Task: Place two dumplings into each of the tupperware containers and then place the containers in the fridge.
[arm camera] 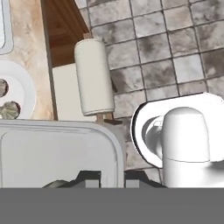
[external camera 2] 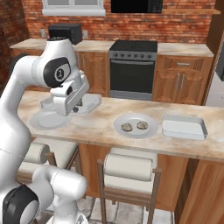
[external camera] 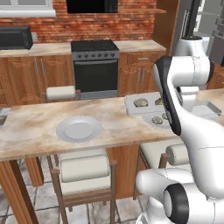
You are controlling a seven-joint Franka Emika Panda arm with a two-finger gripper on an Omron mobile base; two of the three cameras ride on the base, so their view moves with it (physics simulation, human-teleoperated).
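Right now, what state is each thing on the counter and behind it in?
Left tupperware container: holds at least one dumpling.
Right tupperware container: empty.
Middle plate: carries two dumplings.
Left plate: empty.
Oven: door shut.
Gripper: low over the left tupperware container, jaws too hidden to judge.

Empty round plate (external camera: 79, 129) on marble counter (external camera: 35, 127); dumplings (external camera: 140, 103) in tupperware container (external camera: 131, 104) beside white arm (external camera: 183, 109).

The white jointed arm bends forward from its base, elbow raised, its two-finger pincer (arm camera: 106, 180) pointing downward with the dark tips drawn nearly together.
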